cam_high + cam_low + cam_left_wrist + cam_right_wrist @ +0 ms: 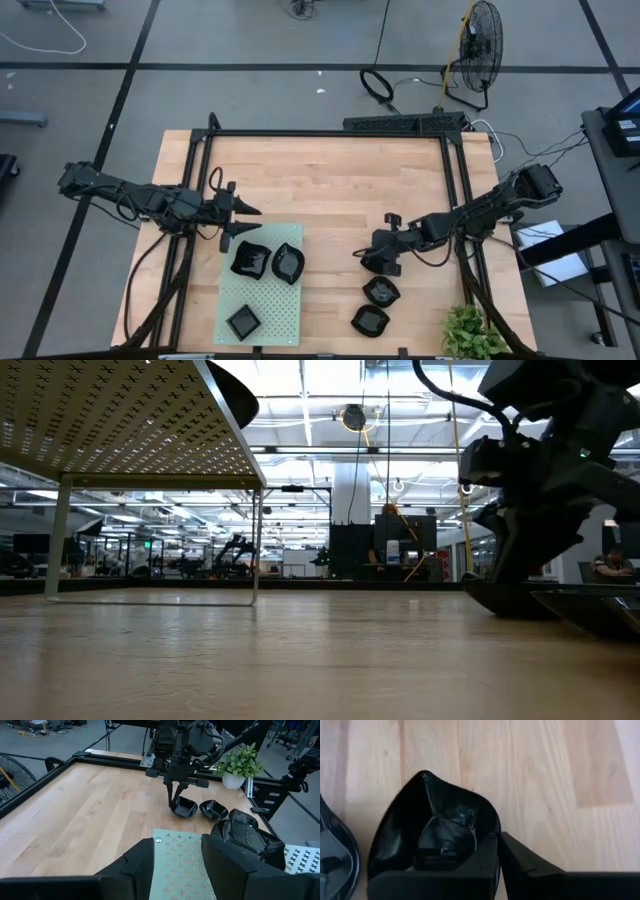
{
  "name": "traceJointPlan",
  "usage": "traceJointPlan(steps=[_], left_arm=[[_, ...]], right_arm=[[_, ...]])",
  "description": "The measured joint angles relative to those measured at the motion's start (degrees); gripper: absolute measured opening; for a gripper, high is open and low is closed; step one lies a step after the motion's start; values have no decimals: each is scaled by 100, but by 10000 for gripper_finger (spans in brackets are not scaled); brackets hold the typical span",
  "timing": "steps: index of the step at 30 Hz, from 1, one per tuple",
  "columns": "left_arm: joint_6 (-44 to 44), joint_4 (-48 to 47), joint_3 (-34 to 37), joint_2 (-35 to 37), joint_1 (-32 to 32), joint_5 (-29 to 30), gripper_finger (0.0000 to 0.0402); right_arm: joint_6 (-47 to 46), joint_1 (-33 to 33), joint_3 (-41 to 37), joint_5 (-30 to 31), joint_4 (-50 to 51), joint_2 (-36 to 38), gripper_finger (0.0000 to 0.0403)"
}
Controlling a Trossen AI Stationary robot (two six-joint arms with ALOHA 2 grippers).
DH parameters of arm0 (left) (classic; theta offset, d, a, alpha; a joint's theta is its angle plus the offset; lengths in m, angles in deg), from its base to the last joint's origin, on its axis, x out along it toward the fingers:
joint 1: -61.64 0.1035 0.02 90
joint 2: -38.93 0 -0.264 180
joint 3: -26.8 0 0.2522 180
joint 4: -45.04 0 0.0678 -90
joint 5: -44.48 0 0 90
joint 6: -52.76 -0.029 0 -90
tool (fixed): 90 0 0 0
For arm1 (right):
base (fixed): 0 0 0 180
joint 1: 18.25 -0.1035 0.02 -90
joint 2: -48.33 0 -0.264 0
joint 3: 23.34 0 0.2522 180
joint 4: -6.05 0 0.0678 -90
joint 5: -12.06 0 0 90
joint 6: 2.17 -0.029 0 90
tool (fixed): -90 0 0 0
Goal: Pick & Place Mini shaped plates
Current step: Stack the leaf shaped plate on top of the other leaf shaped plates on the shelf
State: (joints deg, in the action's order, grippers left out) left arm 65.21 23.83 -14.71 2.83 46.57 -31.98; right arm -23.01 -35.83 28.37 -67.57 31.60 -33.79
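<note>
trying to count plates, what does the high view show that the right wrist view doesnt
Only the high view: the pale green mat carrying three black plates, the left gripper open at the mat's far edge, two more plates on bare wood, and a potted plant.

Only the right wrist view: the jaws pinching the rim of a leaf-like plate, with a second plate's edge beside it.

Both: the wooden table and the right gripper shut on that plate.

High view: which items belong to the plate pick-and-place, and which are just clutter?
Job:
- right gripper, shut on the plate rim
- two plates beside it
- three plates on green mat
- green mat
- left gripper, open

Lying about:
- potted plant
- floor fan
</note>
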Motion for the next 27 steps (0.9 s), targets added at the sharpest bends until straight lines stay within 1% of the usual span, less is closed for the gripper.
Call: traceJointPlan(steps=[5, 9, 13, 18, 20, 23, 27], left_arm=[[-2, -2, -2, 0, 0, 0, 168], [-2, 0, -7, 0, 0, 0, 168], [-2, 0, -7, -2, 0, 0, 168], [-4, 5, -7, -2, 0, 2, 168], [-5, 6, -7, -2, 0, 0, 168], [-7, 7, -7, -2, 0, 0, 168], [-7, 7, -7, -2, 0, 1, 168]], right_arm=[[447, 76, 0, 0, -424, 80, 1], [858, 74, -1, 20, -958, 252, 0], [1368, 74, 0, 20, -1658, 405, 0], [1998, 72, -2, -24, -2540, 426, 0], [2175, 74, -2, -260, -2818, 424, 0], [2356, 73, -2, -795, -3219, 423, 0], [2629, 26, -2, -1534, -3998, 413, 0]])
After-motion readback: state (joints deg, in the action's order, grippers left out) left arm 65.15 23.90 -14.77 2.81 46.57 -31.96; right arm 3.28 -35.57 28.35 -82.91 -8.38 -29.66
